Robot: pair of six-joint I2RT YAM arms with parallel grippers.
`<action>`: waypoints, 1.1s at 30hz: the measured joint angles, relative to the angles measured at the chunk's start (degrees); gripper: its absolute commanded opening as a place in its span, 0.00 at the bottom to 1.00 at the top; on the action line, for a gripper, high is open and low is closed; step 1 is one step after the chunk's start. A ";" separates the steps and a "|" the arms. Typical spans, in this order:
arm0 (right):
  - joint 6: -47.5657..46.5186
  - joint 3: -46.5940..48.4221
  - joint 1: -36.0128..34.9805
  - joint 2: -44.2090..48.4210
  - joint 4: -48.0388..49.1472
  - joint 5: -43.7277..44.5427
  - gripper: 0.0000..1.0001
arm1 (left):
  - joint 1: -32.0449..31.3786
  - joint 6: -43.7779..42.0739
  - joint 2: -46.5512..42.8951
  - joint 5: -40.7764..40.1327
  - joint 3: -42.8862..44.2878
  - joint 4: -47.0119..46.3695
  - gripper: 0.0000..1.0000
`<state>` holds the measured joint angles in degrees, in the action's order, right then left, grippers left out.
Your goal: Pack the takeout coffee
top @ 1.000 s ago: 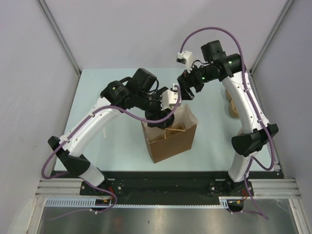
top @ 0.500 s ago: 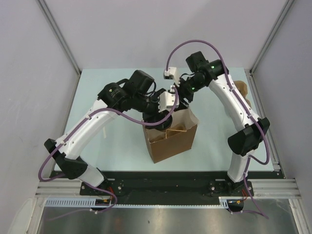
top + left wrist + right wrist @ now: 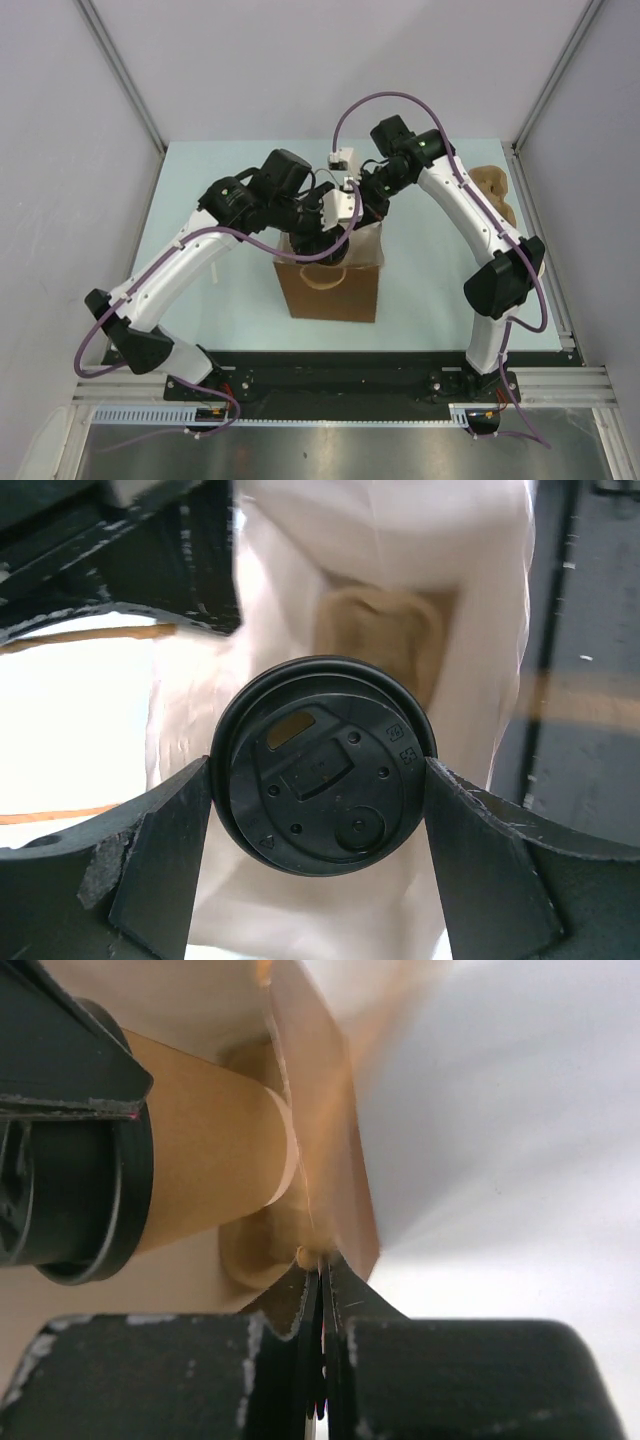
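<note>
The takeout coffee (image 3: 322,765), a kraft cup (image 3: 200,1150) with a round black lid, hangs over the mouth of the brown paper bag (image 3: 330,290). My left gripper (image 3: 320,780) is shut on it, one finger on each side of the lid. In the top view the left gripper (image 3: 322,240) sits at the bag's open top and hides the cup. My right gripper (image 3: 322,1270) is shut on the bag's far rim (image 3: 320,1090), with the paper pinched between its jaws; the top view shows the right gripper (image 3: 365,205) at the bag's back right corner.
A brown pulp shape (image 3: 492,190) lies at the table's back right, by the right wall. Inside the bag, below the cup, a tan moulded form (image 3: 385,630) shows. The pale green table (image 3: 200,180) is walled on three sides.
My right gripper moved left and down to the bag's far rim and shut on it. The bag turned square to the front and shifted left. The left gripper kept the cup over the bag.
</note>
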<state>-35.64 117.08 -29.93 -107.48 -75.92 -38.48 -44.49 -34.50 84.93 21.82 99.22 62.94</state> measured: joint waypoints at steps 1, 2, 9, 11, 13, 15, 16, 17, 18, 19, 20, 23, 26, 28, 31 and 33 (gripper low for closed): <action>1.33 0.00 0.00 0.11 0.94 0.04 0.00 | 0.15 0.04 -0.57 -0.72 -0.76 -1.18 0.00; 2.62 -0.02 0.00 0.26 2.12 0.13 0.00 | 0.26 0.07 -1.18 -1.18 -1.55 -2.21 0.00; 9.11 -8.35 -0.70 8.98 13.38 2.95 0.00 | 0.37 -0.04 -6.73 -4.83 -11.56 -11.58 0.00; 9.75 -12.00 -1.36 12.85 17.07 4.48 0.00 | 0.37 -0.07 -8.15 -5.60 -15.17 -14.08 0.00; 9.99 -15.17 -2.16 16.04 20.13 5.86 0.00 | 0.37 -0.09 -9.44 -6.56 -19.10 -16.90 0.00; 9.86 -18.97 -3.23 19.30 23.34 7.15 0.00 | 0.37 -0.11 -10.62 -7.56 -23.06 -20.00 0.00; 9.64 -20.63 -3.76 20.57 24.55 7.65 0.00 | 0.37 -0.11 -11.28 -8.04 -24.92 -21.64 0.00; 9.46 -22.12 -4.22 21.57 25.62 8.09 0.00 | 0.37 -0.11 -12.24 -8.70 -27.47 -23.34 0.00; 9.35 -23.17 -4.57 22.18 26.18 8.35 0.00 | 0.37 -0.09 -12.85 -9.18 -29.09 -24.28 0.00; 9.11 -24.41 -5.09 22.77 27.08 8.70 0.00 | 0.37 -0.11 -13.68 -9.79 -31.04 -25.88 0.00; 8.98 -25.44 -5.64 23.10 27.89 8.98 0.00 | 0.33 -0.11 -14.43 -10.38 -32.68 -27.15 0.00; 8.70 -27.26 -7.02 23.28 29.35 9.75 0.00 | -0.11 -0.50 -16.37 -12.31 -36.70 -31.47 0.00; 8.63 -27.63 -7.96 23.28 30.40 10.40 0.00 | -0.74 -1.60 -18.23 -13.14 -39.32 -35.54 0.00; 8.66 -27.63 -8.39 23.30 31.32 10.82 0.00 | -1.27 -2.14 -19.50 -13.07 -40.76 -37.99 0.00; 8.70 -27.63 -8.87 23.30 32.28 11.13 0.00 | -1.79 -3.04 -21.05 -12.15 -42.40 -40.72 0.00; 8.85 -27.63 -9.14 23.30 32.74 11.26 0.00 | -2.08 -3.13 -21.49 -11.43 -43.25 -42.62 0.00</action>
<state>-26.79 89.45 -39.07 -84.18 -43.18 -27.22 -46.57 -37.63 63.44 10.39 55.96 20.32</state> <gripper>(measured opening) 0.010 0.820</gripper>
